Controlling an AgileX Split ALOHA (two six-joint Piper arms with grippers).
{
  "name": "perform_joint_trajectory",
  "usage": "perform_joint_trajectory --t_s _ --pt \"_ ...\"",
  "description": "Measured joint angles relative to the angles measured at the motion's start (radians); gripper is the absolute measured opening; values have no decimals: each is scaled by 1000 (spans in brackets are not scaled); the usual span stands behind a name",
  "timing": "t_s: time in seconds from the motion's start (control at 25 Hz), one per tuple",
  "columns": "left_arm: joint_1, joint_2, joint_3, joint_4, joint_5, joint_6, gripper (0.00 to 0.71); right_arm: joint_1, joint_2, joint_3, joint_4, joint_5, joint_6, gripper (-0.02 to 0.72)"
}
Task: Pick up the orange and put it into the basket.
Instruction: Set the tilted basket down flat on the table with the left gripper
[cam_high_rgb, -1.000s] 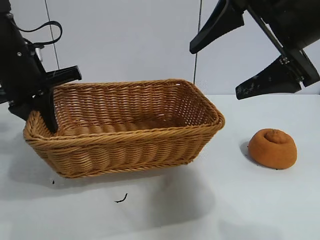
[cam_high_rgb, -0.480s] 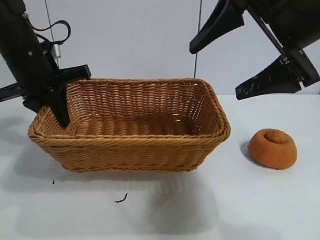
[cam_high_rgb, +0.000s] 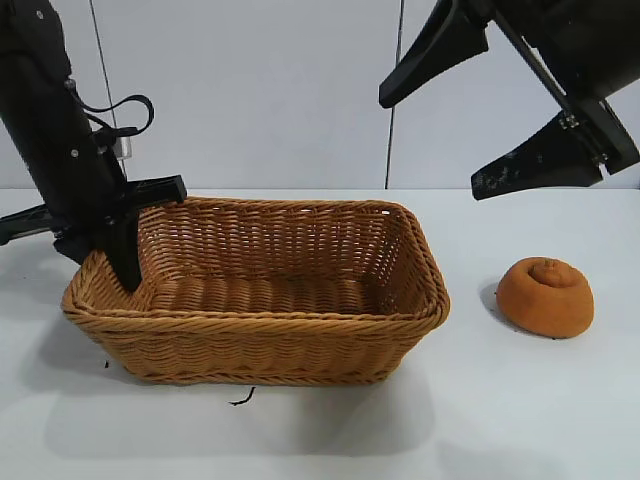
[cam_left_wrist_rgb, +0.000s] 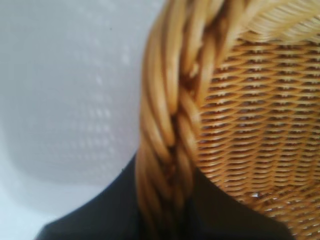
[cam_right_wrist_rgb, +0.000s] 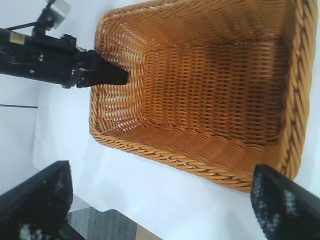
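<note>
The fingers of the left gripper (cam_high_rgb: 118, 245) are clamped on the braided rim at the left end of the wicker basket (cam_high_rgb: 260, 345), 1 finger (cam_high_rgb: 127, 262) inside the wall and the other outside; in the left wrist view the rim (cam_left_wrist_rgb: 172, 130) runs straight down between the dark pads. The right gripper (cam_high_rgb: 478, 140) hangs high above the table's right side with its 2 fingers (cam_high_rgb: 432, 52) spread wide, holding nothing. The basket sits flat on the white table (cam_high_rgb: 520, 410) at centre-left and nothing lies in it; the right wrist view shows its woven floor (cam_right_wrist_rgb: 215, 85) bare. The orange (cam_high_rgb: 545, 296) rests on the table to the right of the basket, apart from its right wall and below the right gripper. Open tabletop lies between orange and basket and along the near edge. A small dark scrap (cam_high_rgb: 242, 398) lies on the table just in front of the basket's near wall
</note>
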Motion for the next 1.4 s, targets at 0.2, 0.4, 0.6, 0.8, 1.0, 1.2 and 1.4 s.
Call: perform_joint_trajectory --t_s 0.2,0.4,0.6,0.8,1.0,1.2,1.4 --pt "0 10 -4 -3 -2 0 92 0 0 0 0 1 0 696" --pt "0 11 -4 -3 -2 0 92 0 0 0 0 1 0 696" --pt "0 11 -4 -3 -3 2 92 0 0 0 -1 1 0 696" --pt "0 19 -4 -10 -23 5 212 0 0 0 -1 1 0 696" --pt "0 23 -4 -11 -31 7 586 0 0 0 -1 1 0 696" --pt "0 23 -24 -13 22 10 682 0 0 0 0 3 0 696" --pt "0 16 -137 2 137 23 692 0 0 0 0 3 0 696"
